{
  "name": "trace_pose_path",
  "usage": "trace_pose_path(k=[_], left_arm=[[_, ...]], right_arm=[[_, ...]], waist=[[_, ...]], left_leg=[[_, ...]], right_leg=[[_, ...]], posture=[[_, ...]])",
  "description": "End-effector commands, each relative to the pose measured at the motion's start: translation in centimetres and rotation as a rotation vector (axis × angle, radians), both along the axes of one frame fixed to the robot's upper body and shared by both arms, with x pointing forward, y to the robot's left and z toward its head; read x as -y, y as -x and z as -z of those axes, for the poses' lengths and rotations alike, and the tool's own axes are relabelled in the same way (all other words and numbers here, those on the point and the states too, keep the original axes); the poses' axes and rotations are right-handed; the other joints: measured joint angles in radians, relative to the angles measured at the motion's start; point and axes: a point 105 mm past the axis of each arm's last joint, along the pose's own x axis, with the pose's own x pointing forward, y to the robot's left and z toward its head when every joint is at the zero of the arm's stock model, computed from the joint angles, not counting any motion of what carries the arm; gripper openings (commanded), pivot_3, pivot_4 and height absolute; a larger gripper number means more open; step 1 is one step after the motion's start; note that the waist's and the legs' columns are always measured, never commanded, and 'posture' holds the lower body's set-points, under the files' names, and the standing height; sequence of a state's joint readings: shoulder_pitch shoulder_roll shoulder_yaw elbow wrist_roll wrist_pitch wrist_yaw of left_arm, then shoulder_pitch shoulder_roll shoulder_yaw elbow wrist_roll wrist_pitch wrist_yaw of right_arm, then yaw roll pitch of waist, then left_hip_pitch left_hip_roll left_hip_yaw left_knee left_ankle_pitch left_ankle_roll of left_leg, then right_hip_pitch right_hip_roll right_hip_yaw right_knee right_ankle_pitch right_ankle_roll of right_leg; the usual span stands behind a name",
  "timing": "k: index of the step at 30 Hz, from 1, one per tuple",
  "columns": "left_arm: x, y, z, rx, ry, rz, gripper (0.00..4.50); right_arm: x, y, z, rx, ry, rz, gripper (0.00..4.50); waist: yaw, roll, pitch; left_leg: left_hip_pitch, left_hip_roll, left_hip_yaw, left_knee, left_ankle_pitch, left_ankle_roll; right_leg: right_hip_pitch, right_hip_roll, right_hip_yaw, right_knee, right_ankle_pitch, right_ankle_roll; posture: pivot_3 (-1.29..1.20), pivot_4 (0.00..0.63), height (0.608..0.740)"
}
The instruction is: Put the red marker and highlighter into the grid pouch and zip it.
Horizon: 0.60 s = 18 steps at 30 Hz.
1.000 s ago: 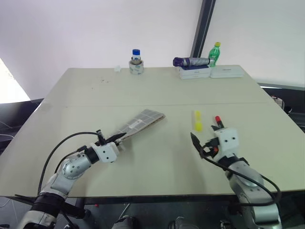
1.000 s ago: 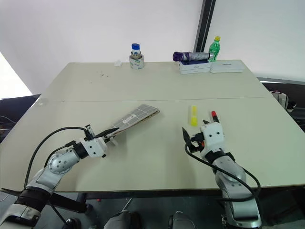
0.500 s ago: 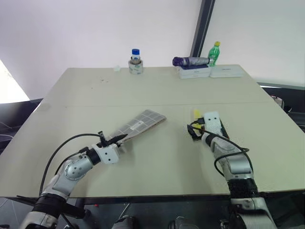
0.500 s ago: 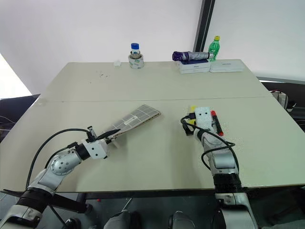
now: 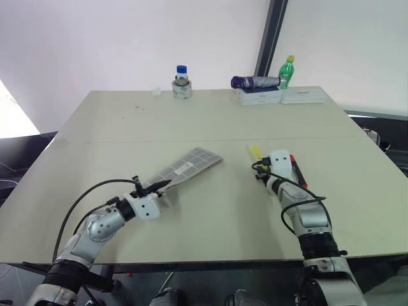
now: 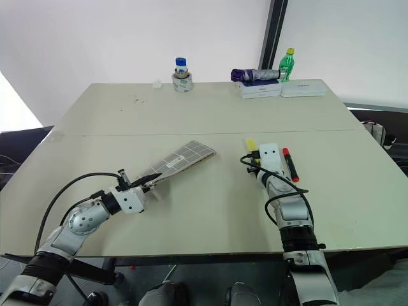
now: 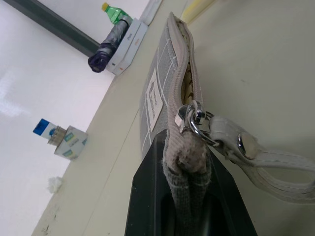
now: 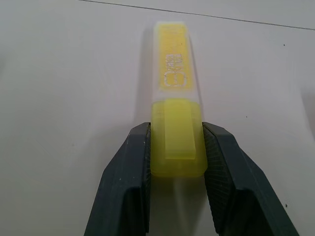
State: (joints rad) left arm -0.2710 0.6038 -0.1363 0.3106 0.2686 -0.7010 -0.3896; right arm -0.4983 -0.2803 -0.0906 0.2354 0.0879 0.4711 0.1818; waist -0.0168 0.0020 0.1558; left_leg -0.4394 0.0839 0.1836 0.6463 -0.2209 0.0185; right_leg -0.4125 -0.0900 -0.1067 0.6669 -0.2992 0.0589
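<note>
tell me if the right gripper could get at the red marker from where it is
Probably yes, once freed: the right gripper is shut on the highlighter, and the red marker lies right beside it on bare table, nothing between.

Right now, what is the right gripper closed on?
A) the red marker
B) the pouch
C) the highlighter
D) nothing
C: in the right wrist view the right gripper has both fingers pressed against the sides of the yellow highlighter, while the red marker lies on the table beside it.
</note>
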Motion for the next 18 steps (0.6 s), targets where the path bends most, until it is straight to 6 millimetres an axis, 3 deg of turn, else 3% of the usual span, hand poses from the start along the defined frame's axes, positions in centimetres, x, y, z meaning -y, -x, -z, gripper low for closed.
trace_pose_path(k=[1, 9, 12, 18], left_arm=[[0.4, -0.1, -1.1, 0.04, 0.02, 0.014, 0.0], [0.8, -0.4, -1.1, 0.042, 0.016, 0.036, 0.0], [0.9, -0.6, -1.3, 0.048, 0.013, 0.045, 0.0], [0.8, -1.2, -2.3, 0.07, 0.015, 0.052, 0.0]], right_arm=[[-0.9, 0.6, -4.2, 0.175, 0.031, -0.156, 0.9], [-5.2, 5.2, -7.6, 0.322, 0.027, -0.661, 0.9], [-6.7, 6.6, -7.2, 0.324, 0.1, -0.808, 0.9], [-7.4, 6.4, -5.9, 0.306, 0.245, -0.85, 0.9]], waist=[[0.0, 0.0, 0.0], [-0.001, 0.0, 0.0], [0.0, 0.0, 0.0], [0.003, 0.0, 0.0]], left_leg=[[0.0, 0.0, 0.0, 0.0, 0.0, 0.0], [0.0, 0.0, -0.001, 0.0, -0.001, 0.001], [0.0, 0.0, -0.001, 0.0, -0.001, 0.002], [0.0, 0.0, -0.001, 0.001, -0.001, 0.002]], right_leg=[[0.0, 0.0, 0.0, 0.0, 0.0, 0.0], [0.0, 0.001, 0.0, 0.0, 0.0, 0.0], [0.0, 0.001, 0.0, 0.0, 0.0, 0.0], [0.0, 0.0, 0.0, 0.0, 0.0, 0.0]], posture=[[0.0, 0.15, 0.74], [0.0, 0.15, 0.74], [0.0, 0.15, 0.74], [0.0, 0.15, 0.74]])
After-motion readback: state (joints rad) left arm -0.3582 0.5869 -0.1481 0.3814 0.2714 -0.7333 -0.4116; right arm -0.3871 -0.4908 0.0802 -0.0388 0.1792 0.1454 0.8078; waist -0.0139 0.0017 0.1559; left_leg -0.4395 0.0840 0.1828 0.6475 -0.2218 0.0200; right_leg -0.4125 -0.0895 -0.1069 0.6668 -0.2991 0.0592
